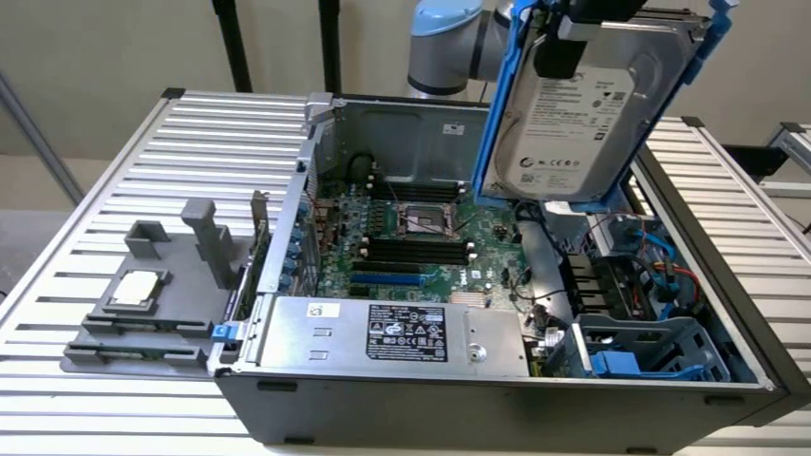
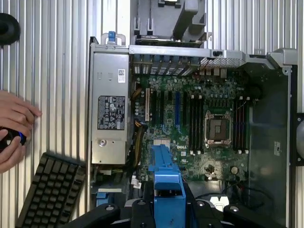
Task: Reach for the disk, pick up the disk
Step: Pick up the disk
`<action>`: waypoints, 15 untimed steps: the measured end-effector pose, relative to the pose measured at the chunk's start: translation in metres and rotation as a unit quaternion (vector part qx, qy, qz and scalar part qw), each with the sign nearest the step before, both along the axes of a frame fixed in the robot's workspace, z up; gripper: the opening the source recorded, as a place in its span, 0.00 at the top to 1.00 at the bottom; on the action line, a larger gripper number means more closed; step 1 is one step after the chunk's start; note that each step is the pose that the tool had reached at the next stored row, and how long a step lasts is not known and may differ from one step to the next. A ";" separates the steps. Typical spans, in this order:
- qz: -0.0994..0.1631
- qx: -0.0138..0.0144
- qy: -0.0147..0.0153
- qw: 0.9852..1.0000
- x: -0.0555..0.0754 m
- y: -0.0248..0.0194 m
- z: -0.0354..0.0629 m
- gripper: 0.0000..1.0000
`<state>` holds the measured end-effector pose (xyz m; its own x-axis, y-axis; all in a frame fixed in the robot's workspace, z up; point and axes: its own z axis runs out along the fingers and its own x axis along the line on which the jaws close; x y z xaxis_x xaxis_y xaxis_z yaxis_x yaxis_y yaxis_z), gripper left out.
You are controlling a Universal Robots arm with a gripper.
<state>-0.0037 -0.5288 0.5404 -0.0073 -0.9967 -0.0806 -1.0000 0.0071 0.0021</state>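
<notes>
The open computer case (image 1: 507, 380) lies on the slatted table (image 1: 114, 190). Above it the disk (image 1: 583, 104) hangs lifted, long axis near upright, label toward the exterior camera. The gripper (image 2: 168, 202) clamps its blue bracket (image 2: 167, 175), jaws half-closed

A table (image 1: 114, 199) of ribbed, silver-grey slats carries everything here. An open computer case (image 1: 507, 404) sits on it, dark grey walls, its inside facing up. Just beside the case, toward the exterior view's left, a grey plastic fixture (image 1: 152, 313) rests on the slats, a small square silver chip (image 1: 137, 290) lying in it. In the wrist view, a black keyboard (image 2: 50, 190) lies on the slats near the case, and a person's hand (image 2: 14, 128) rests beside it, on a dark mouse (image 2: 10, 138).
</notes>
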 end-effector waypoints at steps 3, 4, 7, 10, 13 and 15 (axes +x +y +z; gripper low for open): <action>0.000 0.001 0.000 1.000 0.012 -0.0052 0.0001 0.67; 0.000 0.001 0.000 1.000 0.015 -0.0071 0.0001 0.67; 0.000 0.001 0.000 1.000 0.026 -0.0127 0.0001 0.67; 0.000 0.001 0.000 1.000 0.037 -0.0185 0.0001 0.67; 0.000 0.001 0.000 1.000 0.047 -0.0245 0.0000 0.67; 0.000 0.001 0.000 1.000 0.053 -0.0284 0.0001 0.67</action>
